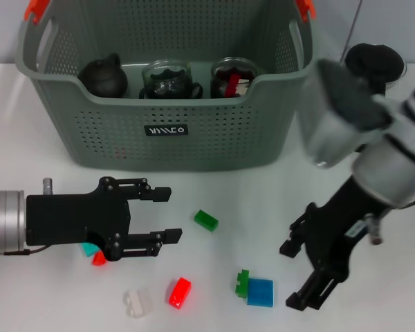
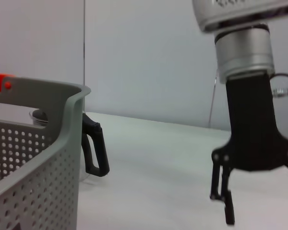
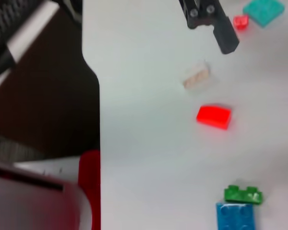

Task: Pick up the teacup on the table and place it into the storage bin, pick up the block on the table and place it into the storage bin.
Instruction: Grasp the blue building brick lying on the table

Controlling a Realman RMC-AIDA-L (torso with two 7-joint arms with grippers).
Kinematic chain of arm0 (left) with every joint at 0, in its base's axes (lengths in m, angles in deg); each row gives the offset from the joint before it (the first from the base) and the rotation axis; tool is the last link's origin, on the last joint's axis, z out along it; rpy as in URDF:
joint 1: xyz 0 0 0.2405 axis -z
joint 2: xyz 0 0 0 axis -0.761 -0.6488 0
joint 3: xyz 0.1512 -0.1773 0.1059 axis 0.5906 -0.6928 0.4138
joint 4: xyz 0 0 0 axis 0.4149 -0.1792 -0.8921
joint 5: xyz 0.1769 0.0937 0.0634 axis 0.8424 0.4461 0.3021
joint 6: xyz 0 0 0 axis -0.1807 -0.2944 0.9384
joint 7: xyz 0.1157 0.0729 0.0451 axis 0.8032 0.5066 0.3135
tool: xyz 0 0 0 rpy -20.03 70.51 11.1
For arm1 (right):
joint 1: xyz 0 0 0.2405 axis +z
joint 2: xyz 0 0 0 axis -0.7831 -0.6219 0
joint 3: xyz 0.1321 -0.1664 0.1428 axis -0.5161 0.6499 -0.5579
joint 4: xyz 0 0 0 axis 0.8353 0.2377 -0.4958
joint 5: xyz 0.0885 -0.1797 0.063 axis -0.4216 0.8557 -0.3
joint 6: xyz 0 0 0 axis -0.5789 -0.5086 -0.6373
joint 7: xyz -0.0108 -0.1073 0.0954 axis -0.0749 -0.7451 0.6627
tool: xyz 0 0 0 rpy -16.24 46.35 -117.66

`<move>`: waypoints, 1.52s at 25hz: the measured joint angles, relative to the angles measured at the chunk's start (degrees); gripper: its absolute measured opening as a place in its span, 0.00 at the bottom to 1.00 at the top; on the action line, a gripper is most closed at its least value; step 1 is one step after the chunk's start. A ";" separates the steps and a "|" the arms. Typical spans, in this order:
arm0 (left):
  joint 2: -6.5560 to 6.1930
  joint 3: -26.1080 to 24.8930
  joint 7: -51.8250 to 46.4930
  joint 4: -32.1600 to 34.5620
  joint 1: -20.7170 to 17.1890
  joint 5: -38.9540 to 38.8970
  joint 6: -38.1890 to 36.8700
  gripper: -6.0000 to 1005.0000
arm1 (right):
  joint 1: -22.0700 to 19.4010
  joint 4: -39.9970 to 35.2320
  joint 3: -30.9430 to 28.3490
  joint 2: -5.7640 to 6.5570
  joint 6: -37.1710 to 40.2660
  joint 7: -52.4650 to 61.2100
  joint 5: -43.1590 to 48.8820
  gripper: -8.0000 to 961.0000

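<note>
Head view shows the left gripper (image 1: 164, 214) reaching in level from nine o'clock, fingers spread and empty, above the table (image 1: 228, 190). At four o'clock the right gripper (image 1: 301, 273) angles down, fingers parted, gripping nothing, just beside a blue block (image 1: 261, 292) joined to a green piece (image 1: 243, 283). Loose between them lie a green block (image 1: 206, 220), a red block (image 1: 180, 291) and a whitish block (image 1: 138, 301). At twelve o'clock stands the storage bin (image 1: 194, 138), holding a dark teapot (image 1: 104, 76) and two glass cups (image 1: 167, 79); its label's white logo is unreadable.
</note>
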 joint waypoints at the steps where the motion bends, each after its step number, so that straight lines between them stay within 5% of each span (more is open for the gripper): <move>1: 0.07 0.02 0.18 -0.08 -0.05 -0.02 0.03 0.67 | 0.62 0.70 2.01 -0.11 -0.89 0.61 -0.05 0.94; 8: 0.07 -0.20 0.50 -1.47 0.17 -0.14 0.20 0.67 | 2.22 1.72 16.10 -0.44 -9.68 5.25 -0.38 0.94; 18: 0.24 -0.32 1.02 -1.55 -0.32 -0.19 0.22 0.67 | 1.77 1.89 27.83 -0.57 -19.43 8.93 -0.66 0.92; 38: 0.10 -0.50 1.19 -1.54 -0.35 -0.22 0.98 0.67 | 1.65 3.48 34.75 -0.69 -26.72 10.83 -0.74 0.79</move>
